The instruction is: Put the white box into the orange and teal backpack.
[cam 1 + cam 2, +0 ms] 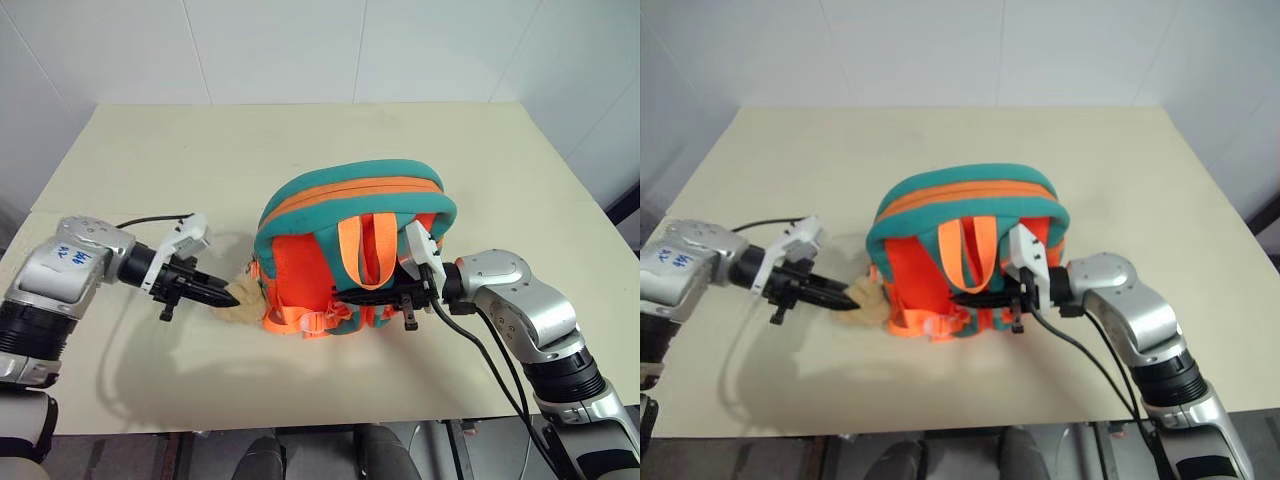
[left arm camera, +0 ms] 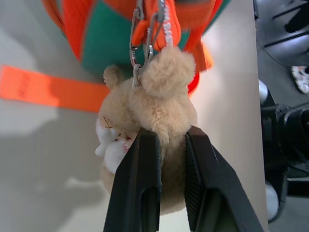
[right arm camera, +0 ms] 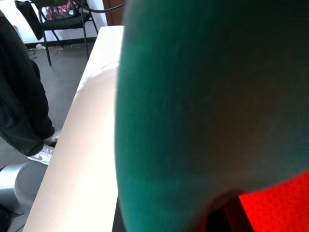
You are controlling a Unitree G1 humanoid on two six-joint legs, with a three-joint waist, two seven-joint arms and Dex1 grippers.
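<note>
Teal-topped orange and teal backpack [image 1: 355, 245] stands upright, orange back panel facing the robot.

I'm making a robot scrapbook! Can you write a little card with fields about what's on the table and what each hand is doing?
table: beige, holds the backpack
backpack: orange and teal, standing upright, zipped shut
plush charm: beige, clipped to the backpack
left gripper: fingers shut on the plush charm
right gripper: shut on the backpack's teal shoulder straps
</note>
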